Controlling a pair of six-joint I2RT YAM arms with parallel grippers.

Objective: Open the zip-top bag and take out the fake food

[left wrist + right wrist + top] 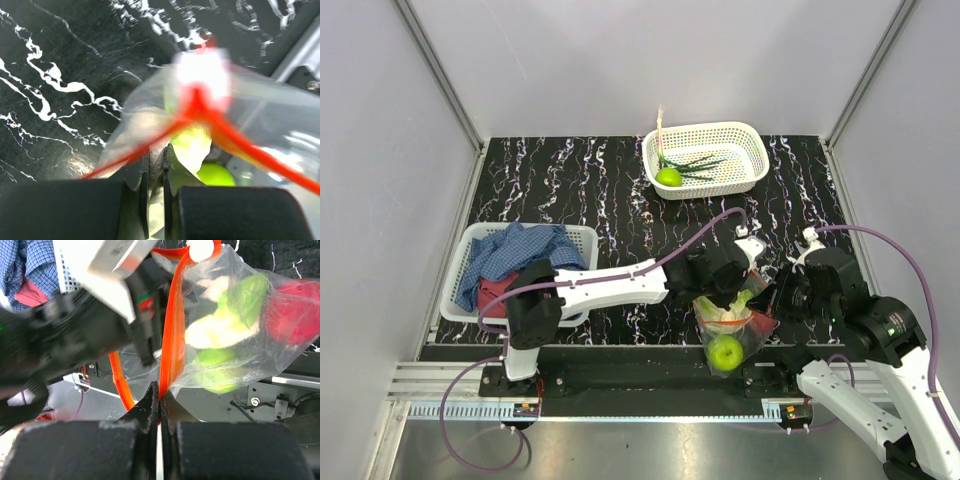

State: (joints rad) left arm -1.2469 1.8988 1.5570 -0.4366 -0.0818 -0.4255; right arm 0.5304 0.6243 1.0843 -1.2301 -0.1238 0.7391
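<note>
The zip-top bag (748,338) hangs clear of the table at its near edge, between both grippers, with its orange-red strip parted. My right gripper (160,397) (773,300) is shut on one lip of the strip (172,325). Between the two lips sits my left gripper (155,156) (724,288), inside the mouth, shut on the bag's plastic. A lime-green fruit (725,351) (215,174) and a red piece (295,315) lie lower in the bag.
At the back stands a white basket (740,132) holding a lime-green fruit (668,177) and a green onion (695,162). A second white basket (470,238) at the left holds a blue cloth (515,250) and a red cloth (495,291).
</note>
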